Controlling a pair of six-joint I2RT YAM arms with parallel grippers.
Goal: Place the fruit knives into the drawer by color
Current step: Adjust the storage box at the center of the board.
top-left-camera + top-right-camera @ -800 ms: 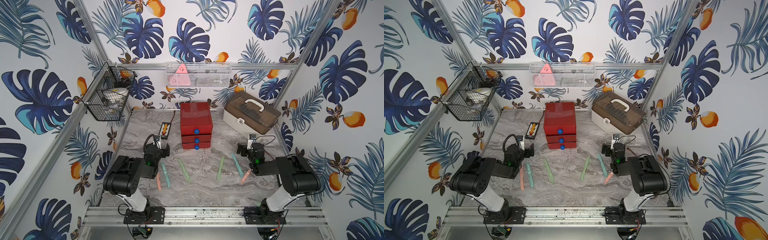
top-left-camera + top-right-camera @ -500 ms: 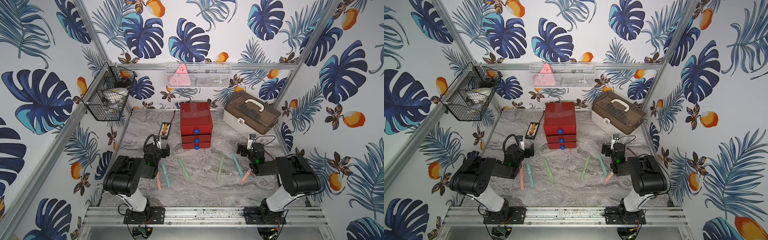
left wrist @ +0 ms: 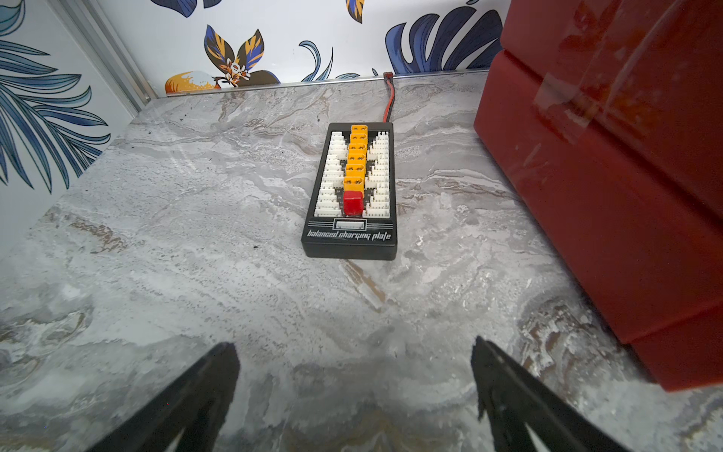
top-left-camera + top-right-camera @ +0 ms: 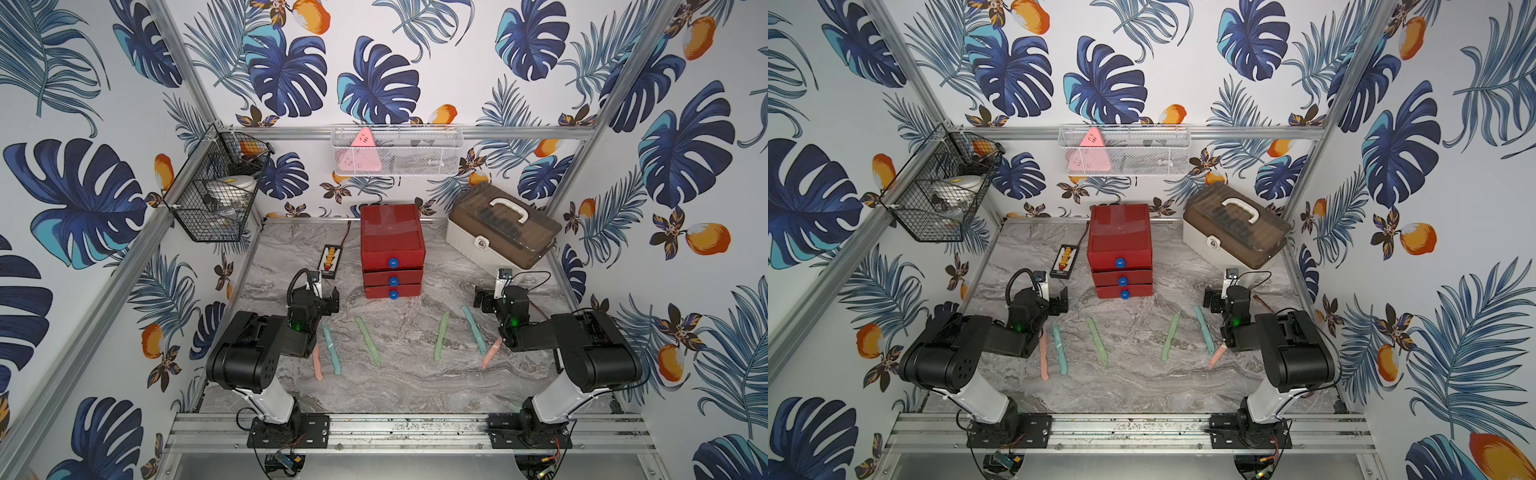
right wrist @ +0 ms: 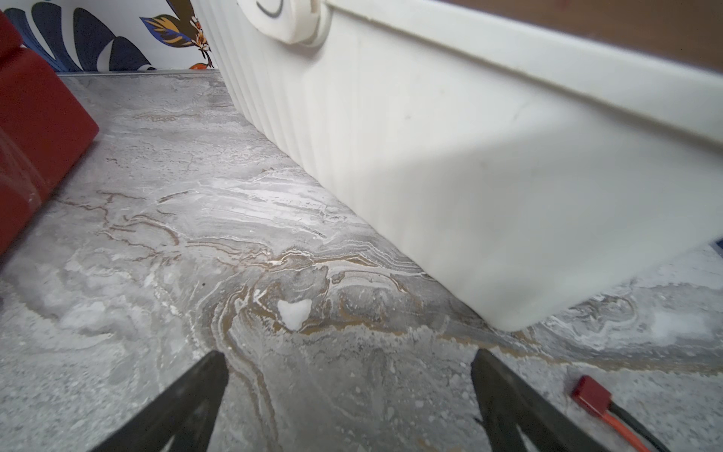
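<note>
Several fruit knives lie on the marble table in front of the red drawer, whose three drawers are all shut. On the left lie a pink knife, a teal one and a green one. On the right lie a green knife, a teal one and a pink one, which my right arm partly covers. My left gripper is open and empty, low over the table left of the drawer. My right gripper is open and empty to the drawer's right.
A black charging plate with a red cable lies left of the drawer. A beige case stands at the back right, close ahead of my right gripper. A red connector lies beside that gripper. A wire basket hangs on the left wall.
</note>
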